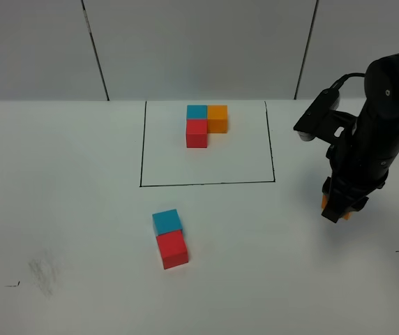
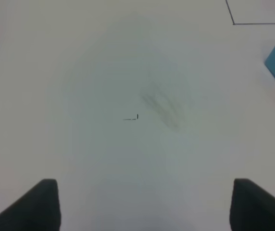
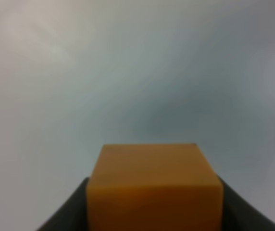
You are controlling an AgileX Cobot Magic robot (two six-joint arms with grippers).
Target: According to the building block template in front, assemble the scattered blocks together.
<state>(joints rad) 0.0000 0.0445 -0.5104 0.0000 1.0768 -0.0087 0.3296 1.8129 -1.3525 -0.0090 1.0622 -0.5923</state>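
Between right end effector (image 1: pixel 335 209) pads: orange cube (image 3: pixel 154 190), clamped, right of the black frame (image 1: pixel 142 146), well apart from the other two
blue cube (image 1: pixel 167 221): on tabletop (image 1: pixel 67 174), nearer than frame, touching red cube (image 1: pixel 173 250)
template (image 1: pixel 206 125): blue-orange-red L inside frame
left end effector (image 2: pixel 144 207): wide, holding nothing, over smudge (image 2: pixel 164 108)

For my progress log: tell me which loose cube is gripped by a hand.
The orange matte cube, clamped in the right hand; the loose blue matte cube and red matte cube lie together on the table, ungripped.
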